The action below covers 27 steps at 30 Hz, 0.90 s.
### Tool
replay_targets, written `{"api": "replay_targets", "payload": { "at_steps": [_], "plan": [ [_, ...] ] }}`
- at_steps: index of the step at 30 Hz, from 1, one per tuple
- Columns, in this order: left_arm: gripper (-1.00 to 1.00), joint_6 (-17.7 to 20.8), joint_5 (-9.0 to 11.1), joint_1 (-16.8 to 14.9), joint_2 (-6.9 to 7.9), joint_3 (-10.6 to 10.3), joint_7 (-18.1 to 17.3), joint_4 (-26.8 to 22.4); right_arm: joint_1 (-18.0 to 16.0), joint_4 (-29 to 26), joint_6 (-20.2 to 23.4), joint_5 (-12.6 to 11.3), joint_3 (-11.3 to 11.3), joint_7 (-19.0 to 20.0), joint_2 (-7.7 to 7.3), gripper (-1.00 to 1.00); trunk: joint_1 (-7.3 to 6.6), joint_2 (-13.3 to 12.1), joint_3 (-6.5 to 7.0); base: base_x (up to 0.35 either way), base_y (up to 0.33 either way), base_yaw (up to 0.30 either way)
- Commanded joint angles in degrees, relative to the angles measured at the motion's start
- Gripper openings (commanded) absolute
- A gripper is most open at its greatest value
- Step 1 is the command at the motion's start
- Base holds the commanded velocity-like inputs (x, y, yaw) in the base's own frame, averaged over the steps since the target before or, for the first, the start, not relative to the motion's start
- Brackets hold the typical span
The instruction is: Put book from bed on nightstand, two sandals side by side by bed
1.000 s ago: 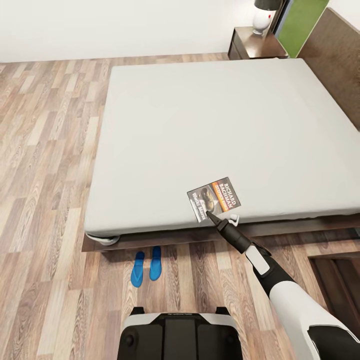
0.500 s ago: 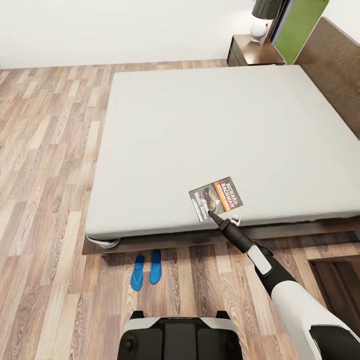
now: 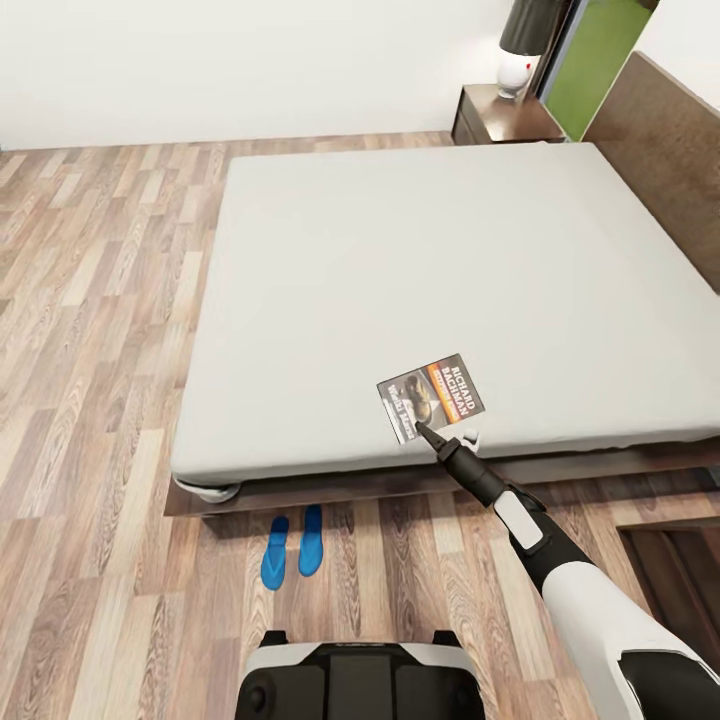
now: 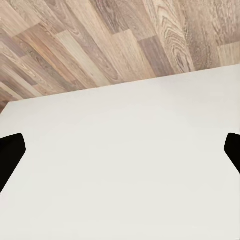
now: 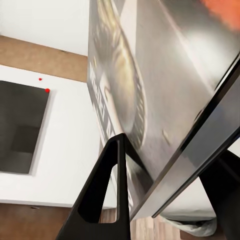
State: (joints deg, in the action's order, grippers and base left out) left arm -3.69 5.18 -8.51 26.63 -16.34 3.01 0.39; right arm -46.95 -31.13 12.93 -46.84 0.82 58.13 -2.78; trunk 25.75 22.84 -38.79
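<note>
From the head camera, the right arm stretches forward and up to the near edge of the bed [image 3: 400,250], its right gripper [image 3: 432,437] holding the corner of the book [image 3: 431,396] above the mattress. Two sandals [image 3: 291,545] lie side by side on the floor [image 3: 90,400] beside the bed. A nightstand [image 3: 498,116] stands at the far corner.

Left wrist camera: the left gripper's fingertips [image 4: 10,155] stand wide apart facing a pale wall and the floor.

Right wrist camera: dark fingers [image 5: 107,190] close around the book's [image 5: 165,90] edge.

Lamp [image 3: 522,45] w/ dark shade, green panel [image 3: 597,55] beside it.
</note>
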Motion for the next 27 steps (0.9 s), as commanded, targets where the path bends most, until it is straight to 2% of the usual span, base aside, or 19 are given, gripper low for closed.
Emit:
{"api": "replay_targets", "payload": {
  "at_steps": [1,27],
  "plan": [
    [1.00,-0.19,0.47,-0.02,0.00,-0.51,0.08,0.04,-0.01,0.02,0.62,-0.54,0.11,0.03,-0.03,-1.00,0.03,0.08,0.04,0.000,0.000,0.000],
    [1.00,0.77,0.45,-0.02,0.00,-0.47,0.11,-0.04,-0.06,0.02,0.57,-0.54,-0.02,0.03,-0.14,-1.00,0.03,0.08,2.42,0.000,0.000,0.000]
  ]
}}
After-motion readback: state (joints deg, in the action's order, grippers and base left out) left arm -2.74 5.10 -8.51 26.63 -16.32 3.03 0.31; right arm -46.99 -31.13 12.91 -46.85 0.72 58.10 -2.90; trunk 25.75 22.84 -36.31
